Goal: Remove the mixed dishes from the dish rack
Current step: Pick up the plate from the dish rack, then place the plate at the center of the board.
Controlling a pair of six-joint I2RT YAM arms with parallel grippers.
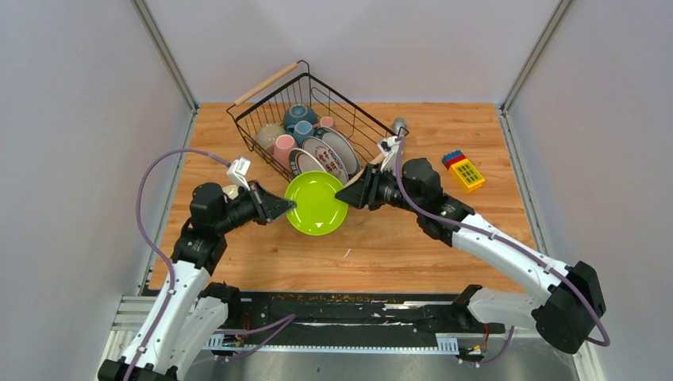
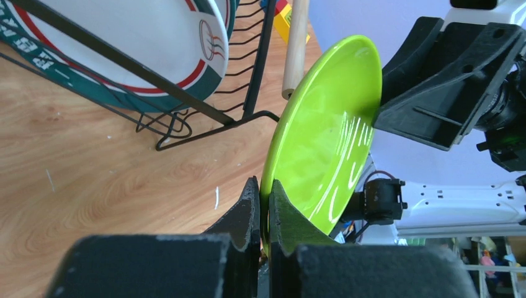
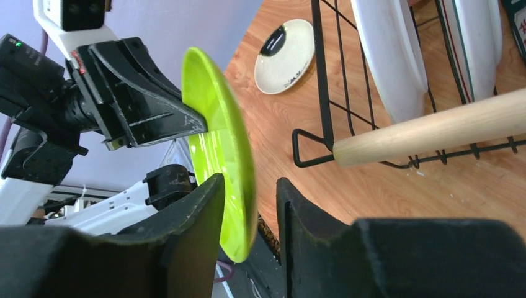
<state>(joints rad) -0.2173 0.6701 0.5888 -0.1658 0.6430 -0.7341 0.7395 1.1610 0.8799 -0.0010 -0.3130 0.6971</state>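
The lime-green plate [image 1: 316, 202] is held roughly flat above the table, just in front of the dish rack [image 1: 238, 119]. My left gripper [image 2: 265, 192] is shut on its left rim [image 2: 329, 136]. My right gripper [image 3: 250, 186] straddles the opposite rim [image 3: 220, 136] with its jaws apart, and a gap shows on one side. Inside the rack stand white patterned plates [image 1: 325, 155], a pink mug [image 1: 283, 148], a blue-grey mug [image 1: 301, 129], a teal bowl [image 1: 300, 113] and a beige bowl [image 1: 268, 135].
The rack's wooden handle [image 3: 434, 127] runs close to my right gripper. A small cream dish [image 3: 285, 56] lies on the table left of the rack, near my left arm. A grey cylinder [image 1: 399, 125] and a toy block [image 1: 464, 171] sit to the right.
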